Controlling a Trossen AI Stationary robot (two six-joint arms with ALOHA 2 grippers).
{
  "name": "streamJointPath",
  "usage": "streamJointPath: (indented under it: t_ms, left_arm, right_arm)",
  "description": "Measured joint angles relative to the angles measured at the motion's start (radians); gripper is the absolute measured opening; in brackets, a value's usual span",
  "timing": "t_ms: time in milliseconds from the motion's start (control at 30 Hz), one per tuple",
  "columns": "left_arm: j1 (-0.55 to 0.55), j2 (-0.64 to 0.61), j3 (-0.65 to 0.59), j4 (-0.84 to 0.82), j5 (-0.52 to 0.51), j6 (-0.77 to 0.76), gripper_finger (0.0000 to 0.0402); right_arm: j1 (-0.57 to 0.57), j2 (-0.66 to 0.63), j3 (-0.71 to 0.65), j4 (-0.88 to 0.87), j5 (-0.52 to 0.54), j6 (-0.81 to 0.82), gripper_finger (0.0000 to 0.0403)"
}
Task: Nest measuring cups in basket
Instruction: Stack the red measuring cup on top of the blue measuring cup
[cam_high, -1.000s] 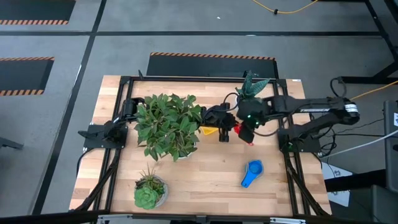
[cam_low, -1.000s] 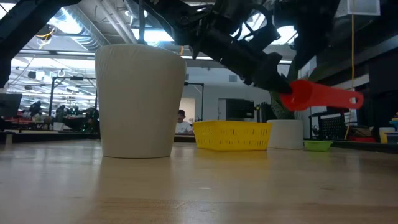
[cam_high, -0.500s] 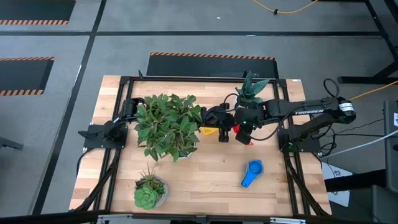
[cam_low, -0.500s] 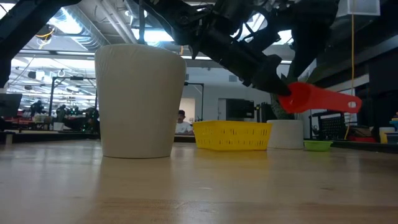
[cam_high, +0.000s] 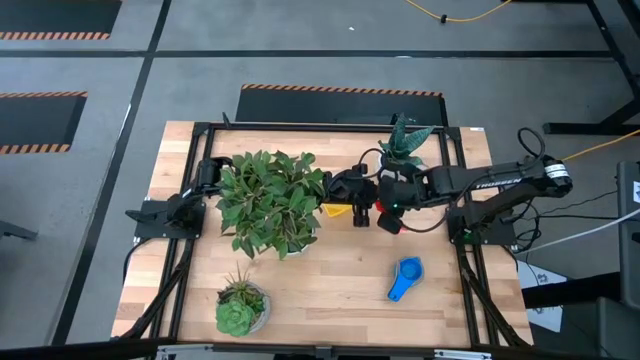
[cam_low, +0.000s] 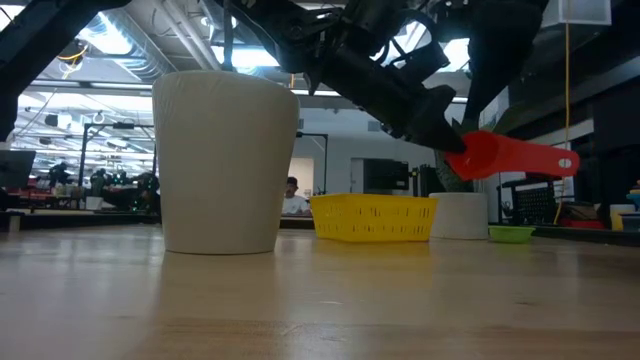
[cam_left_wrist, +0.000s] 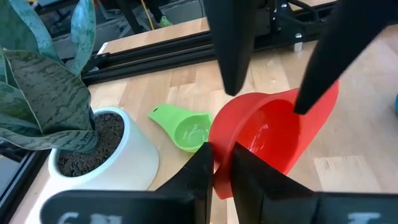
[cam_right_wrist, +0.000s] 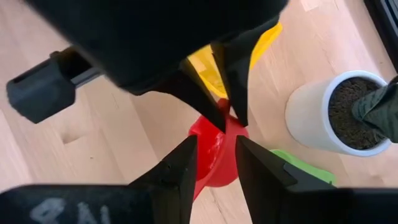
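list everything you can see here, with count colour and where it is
red cup: 1, red, in the air above mid table, beside the basket
blue cup: 1, blue, front right of table
green cup: 1, green, beside the spiky plant's pot
basket: 1, yellow, mid table
potted plants: 3, green; leafy left of centre, small front left, spiky at back
table: 1, light wood
person: 1, room behind
left gripper: pinching red cup's rim
right gripper: at red cup

Robotics lab: hazard-striped floor tape (cam_high: 340, 90), black frame rig (cam_high: 190, 180), open hall with ceiling lights (cam_low: 100, 40)
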Motion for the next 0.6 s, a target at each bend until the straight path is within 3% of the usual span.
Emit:
streamJointPath:
  t_ms: [600]
  left_arm:
    - [0.002, 0.002, -0.002, -0.010, -0.006, -0.002, 0.0039]
  right_arm:
    - [0.011, 0.102, 0.003, -0.009, 0.086, -0.010, 0.0113]
